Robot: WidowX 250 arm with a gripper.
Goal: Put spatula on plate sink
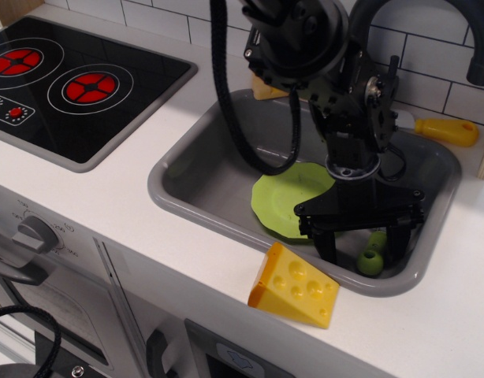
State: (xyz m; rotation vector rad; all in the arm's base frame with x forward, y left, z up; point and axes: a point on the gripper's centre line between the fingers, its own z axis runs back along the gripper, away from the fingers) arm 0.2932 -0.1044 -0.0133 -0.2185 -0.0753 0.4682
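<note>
**Spread fingers set astride the spatula handle**

The gripper (360, 256) is seen wide open and holding nothing, one finger on each side of the green handle of the spatula (373, 256). The spatula lies on the floor of the sink (202, 169), in the corner nearest the counter's front edge and right end; only its handle, with the hole at the end, is visible, the head being hidden behind the gripper. The plate (285, 201) lies just beside it, toward the stove end of the counter, still bare.

For the grasp to be made well, the fingers are judged to need lowering until the handle sits between the pads, centred, before being closed. Whether the tips already touch the sink floor cannot be told. The handle is chunky and rounded, so an off-centre pinch might squirt it toward the sink wall. Once gripped, it would have to be lifted clear of the plate rim before being carried across.

The arm is held nearly vertical over the sink, the wrist pointing straight down and a black cable looping down beside it on the stove side.

A cheese wedge (294, 285) rests on the front rim.
</note>
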